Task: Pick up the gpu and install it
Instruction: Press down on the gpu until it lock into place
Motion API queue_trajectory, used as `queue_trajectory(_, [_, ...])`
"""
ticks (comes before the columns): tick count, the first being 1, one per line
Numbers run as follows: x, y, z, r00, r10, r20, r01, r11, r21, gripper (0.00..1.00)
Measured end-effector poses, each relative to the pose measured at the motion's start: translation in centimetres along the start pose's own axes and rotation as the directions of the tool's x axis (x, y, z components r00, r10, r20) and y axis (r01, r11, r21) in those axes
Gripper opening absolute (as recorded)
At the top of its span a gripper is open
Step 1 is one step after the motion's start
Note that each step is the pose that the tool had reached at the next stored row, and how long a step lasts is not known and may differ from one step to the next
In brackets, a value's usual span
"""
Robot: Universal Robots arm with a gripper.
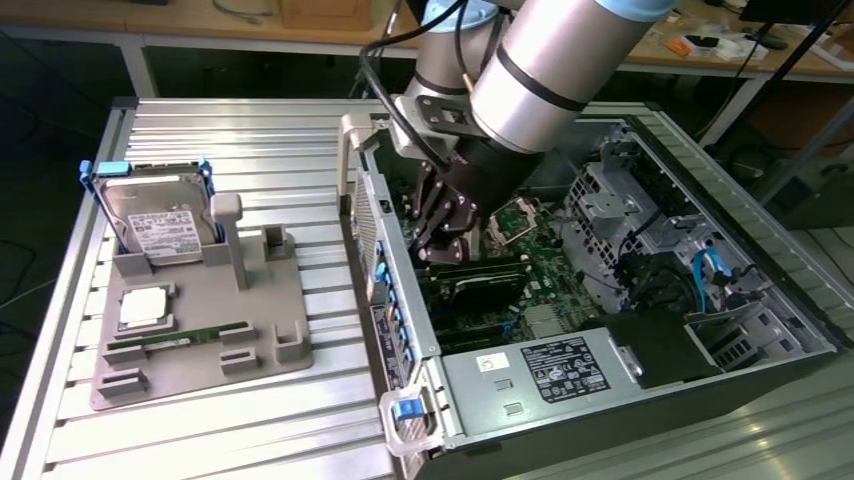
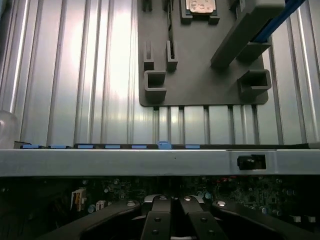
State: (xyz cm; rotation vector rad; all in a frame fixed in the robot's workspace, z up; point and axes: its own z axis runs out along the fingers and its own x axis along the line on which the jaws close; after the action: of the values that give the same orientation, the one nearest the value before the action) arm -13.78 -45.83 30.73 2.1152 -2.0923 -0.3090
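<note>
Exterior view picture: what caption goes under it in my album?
Robot pincer reaches into the open computer case, just above the gpu.

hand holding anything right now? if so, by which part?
Cannot be told. The hand is down inside the computer case, right above the gpu on the motherboard; the contact point is hidden.

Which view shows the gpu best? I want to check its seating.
The exterior view: the gpu lies inside the open computer case, just below the gripper. The wrist view gives the case's wall and motherboard, but the card cannot be made out.
</note>
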Motion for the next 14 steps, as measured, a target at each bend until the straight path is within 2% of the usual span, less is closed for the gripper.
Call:
queue_trajectory(1, [0.0, 0.16, 0.06, 1.0, -0.001, 0.0, 0.001, 1.0, 0.0086, 0.11])
queue_trajectory(2, [0.0, 0.31, 0.1, 1.0, -0.001, -0.0003, 0.001, 0.9999, 0.014, 0.11])
queue_trajectory(4, [0.0, 0.61, 0.17, 1.0, -0.002, -0.0007, 0.002, 0.9998, 0.02, 0.11])
queue_trajectory(6, [-0.01, 0.69, 0.19, 1.0, -0.002, -0.0007, 0.002, 0.9998, 0.0219, 0.11])
queue_trajectory(14, [0.01, 0.64, 0.56, 1.0, -0.002, -0.0009, 0.002, 0.9998, 0.0218, 0.11])
